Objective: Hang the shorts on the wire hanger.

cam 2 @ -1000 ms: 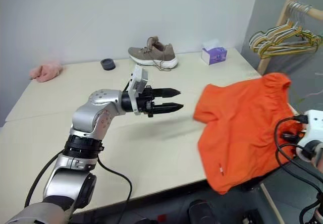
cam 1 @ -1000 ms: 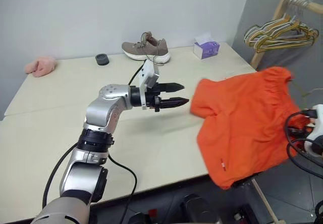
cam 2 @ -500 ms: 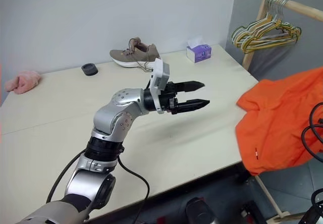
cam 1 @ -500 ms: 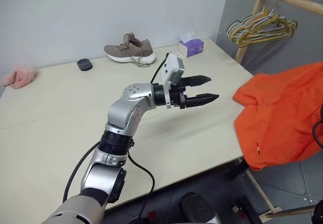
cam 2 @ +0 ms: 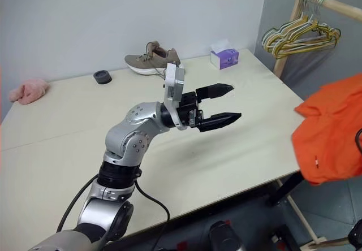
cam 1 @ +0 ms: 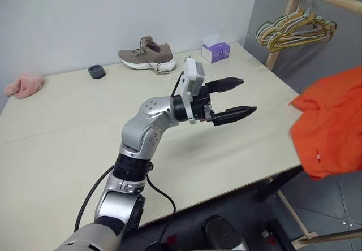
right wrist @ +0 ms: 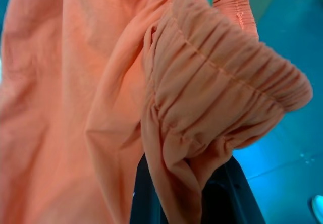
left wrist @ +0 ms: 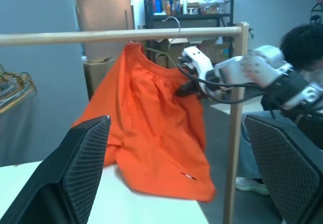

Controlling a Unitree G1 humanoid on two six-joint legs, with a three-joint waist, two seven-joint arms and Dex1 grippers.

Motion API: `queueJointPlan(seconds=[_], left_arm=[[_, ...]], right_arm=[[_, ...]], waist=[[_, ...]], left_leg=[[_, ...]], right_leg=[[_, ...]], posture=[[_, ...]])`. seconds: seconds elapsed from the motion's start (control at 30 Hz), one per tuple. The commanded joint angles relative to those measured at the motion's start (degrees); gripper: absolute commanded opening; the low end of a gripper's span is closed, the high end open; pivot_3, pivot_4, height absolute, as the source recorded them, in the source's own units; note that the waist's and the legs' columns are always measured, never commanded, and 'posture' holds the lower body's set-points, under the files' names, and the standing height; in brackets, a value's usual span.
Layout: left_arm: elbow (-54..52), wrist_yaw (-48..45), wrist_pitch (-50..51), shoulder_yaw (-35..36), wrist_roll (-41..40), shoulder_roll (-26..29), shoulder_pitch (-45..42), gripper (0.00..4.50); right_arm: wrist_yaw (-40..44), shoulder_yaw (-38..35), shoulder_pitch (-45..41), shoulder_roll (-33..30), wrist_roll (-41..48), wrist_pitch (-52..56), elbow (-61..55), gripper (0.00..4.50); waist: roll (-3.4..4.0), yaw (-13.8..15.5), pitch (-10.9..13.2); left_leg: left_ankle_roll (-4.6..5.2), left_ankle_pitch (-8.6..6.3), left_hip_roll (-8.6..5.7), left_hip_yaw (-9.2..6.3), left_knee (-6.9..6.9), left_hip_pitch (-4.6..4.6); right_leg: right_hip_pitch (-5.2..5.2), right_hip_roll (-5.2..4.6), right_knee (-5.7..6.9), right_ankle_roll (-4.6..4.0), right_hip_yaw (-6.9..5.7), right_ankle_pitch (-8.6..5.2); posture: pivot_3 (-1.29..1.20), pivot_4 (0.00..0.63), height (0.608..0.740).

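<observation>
Your left gripper (cam 1: 236,99) now hangs spread wide and empty over the table (cam 1: 68,126), having opened further in the last moment. To its right, the shorts (cam 1: 331,126) have swung clear of the table edge toward the rack, pinched at the waistband by your right gripper (right wrist: 189,196); they already hang from the rod.

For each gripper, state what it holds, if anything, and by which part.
The right gripper is shut on the shorts, pinching the gathered elastic waistband. The left gripper holds nothing; its jaws stand open above the table.
</observation>
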Motion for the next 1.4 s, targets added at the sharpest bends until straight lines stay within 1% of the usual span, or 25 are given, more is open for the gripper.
queueJointPlan(seconds=[0.03,0.17,0.3,0.4,0.5,0.6,0.7,0.77,0.83,0.87,0.93,1.07,1.17,1.23,1.37,1.4], left_arm=[[-2.55,0.78,-0.85,-0.36,-0.7,-0.6,-0.1,4.46],[-2.9,0.66,-0.86,-0.79,-0.99,-0.92,0.0,4.46],[-3.76,0.22,-0.31,-1.01,-1.98,-0.95,0.2,4.46],[-4.2,0.26,-0.07,-0.94,-2.47,-0.83,0.31,4.46],[-4.6,0.51,-0.18,-1.19,-2.56,-0.68,0.54,4.46],[-4.81,0.91,-0.12,-1.26,-2.77,-0.82,0.66,4.46],[-4.86,0.97,-0.13,-1.32,-2.89,-0.8,0.72,4.46],[-4.89,1.06,-0.12,-1.39,-2.9,-0.86,0.74,4.46],[-4.92,1.2,-0.19,-1.48,-2.83,-0.94,0.8,4.5],[-4.99,1.27,-0.23,-1.53,-2.8,-0.94,0.85,4.5],[-5.08,1.36,-0.28,-1.55,-2.8,-0.93,0.95,4.5],[-5.22,1.65,-0.36,-1.57,-2.8,-0.9,1.18,4.5],[-5.24,1.66,-0.43,-1.65,-2.79,-0.85,1.35,4.5],[-5.09,1.64,-0.49,-1.74,-2.75,-0.95,1.28,4.5],[-4.88,1.6,-0.65,-1.84,-2.65,-1.07,1.19,4.5],[-4.8,1.55,-0.73,-1.87,-2.59,-1.08,1.17,4.5]], right_arm=[[-0.74,1.71,-5.0,-4.32,-1.11,-5.55,8.35,0.0],[-0.59,5.13,-11.19,-7.71,-1.69,-9.54,20.1,0.0],[-0.12,8.06,-17.63,-10.36,-1.86,-11.45,32.91,0.0],[1.02,10.1,-19.41,-11.28,-1.66,-11.88,38.69,0.0],[1.85,11.12,-19.93,-11.71,-1.17,-11.81,41.05,0.0],[2.41,11.22,-20.21,-11.88,-0.4,-11.56,41.79,0.0],[3.42,11.64,-19.99,-11.86,-0.24,-12.49,40.69,0.0],[3.89,11.45,-19.76,-11.78,0.06,-13.22,39.83,0.0],[2.12,8.53,-20.07,-11.32,1.78,-11.66,36.92,0.6],[0.99,7.07,-19.94,-11.04,2.54,-10.65,34.66,0.81],[-0.89,4.82,-19.11,-10.45,3.53,-9.03,30.38,1.45],[-5.15,-1.28,-14.56,-7.32,4.93,-4.92,16.98,2.87],[-7.32,-4.12,-11.38,-4.45,5.14,-3.02,8.72,3.9],[-8.37,-5.19,-9.94,-2.92,5.28,-2.37,4.8,4.47],[-8.58,-5.31,-7.85,-1.57,5.38,-3.3,-0.12,4.47],[-8.62,-4.7,-7.01,-1.41,4.77,-5.0,-1.56,4.47]], waist=[[-0.03,0.02,0.13],[-0.09,-0.06,0.47],[0.22,-0.29,0.62],[0.2,-0.28,0.66],[0.1,-0.16,0.71],[-0.12,-0.11,0.85],[-0.36,-0.09,1.01],[-0.4,-0.1,1.06],[-0.37,-0.1,1.1],[-0.35,-0.11,1.14],[-0.27,-0.04,1.22],[-0.3,0.24,1.26],[-0.31,0.23,1.27],[-0.29,0.21,1.27],[-0.25,0.19,1.29],[-0.25,0.2,1.28]], left_leg=[[0.0,0.0,0.01,0.0,-0.02,0.05],[-0.01,-0.02,0.01,0.09,-0.4,0.8],[-0.02,-0.02,0.03,0.19,-0.68,0.89],[-0.02,-0.02,0.03,0.19,-0.7,0.92],[-0.03,-0.03,0.03,0.17,-0.7,0.94],[-0.06,-0.05,0.03,0.16,-0.69,1.17],[-0.09,-0.12,0.04,0.15,-0.7,1.43],[-0.08,-0.17,0.05,0.16,-0.7,1.44],[-0.07,-0.2,0.04,0.18,-0.7,1.44],[-0.07,-0.21,0.04,0.19,-0.69,1.44],[-0.07,-0.21,0.04,0.19,-0.7,1.44],[-0.08,-0.21,0.07,0.12,-0.71,1.42],[-0.08,-0.22,0.07,0.14,-0.7,1.41],[-0.07,-0.22,0.05,0.17,-0.69,1.42],[-0.06,-0.23,0.05,0.17,-0.7,1.42],[-0.06,-0.23,0.05,0.17,-0.7,1.42]], right_leg=[[0.07,0.01,-0.02,0.0,0.0,0.0],[0.8,-0.02,-0.45,-0.04,0.04,-0.03],[0.97,-0.01,-0.93,-0.04,0.1,-0.03],[0.99,-0.01,-0.96,-0.04,0.11,-0.03],[1.09,-0.01,-0.99,-0.04,0.08,-0.03],[1.33,-0.01,-1.11,-0.04,0.07,-0.03],[1.58,-0.01,-1.19,-0.04,0.06,-0.03],[1.61,-0.01,-1.26,-0.04,0.08,-0.03],[1.62,-0.03,-1.28,-0.03,0.11,-0.03],[1.62,-0.03,-1.28,-0.03,0.11,-0.03],[1.62,-0.03,-1.28,-0.03,0.12,-0.03],[1.6,-0.01,-1.26,-0.03,0.07,-0.04],[1.61,-0.02,-1.27,-0.02,0.09,-0.04],[1.6,-0.03,-1.27,-0.01,0.12,-0.03],[1.6,-0.03,-1.27,-0.01,0.13,-0.03],[1.6,-0.03,-1.27,-0.01,0.12,-0.03]], posture=[[-0.43,0.11,0.74],[-0.43,0.114,0.74],[-0.42,0.116,0.74],[-0.41,0.118,0.74],[-0.41,0.118,0.74],[-0.41,0.119,0.74],[-0.41,0.119,0.74],[-0.41,0.117,0.74],[-0.41,0.116,0.74],[-0.4,0.115,0.74],[-0.4,0.115,0.74],[-0.4,0.115,0.74],[-0.4,0.115,0.74],[-0.41,0.113,0.74],[-0.41,0.112,0.74],[-0.41,0.11,0.74]])
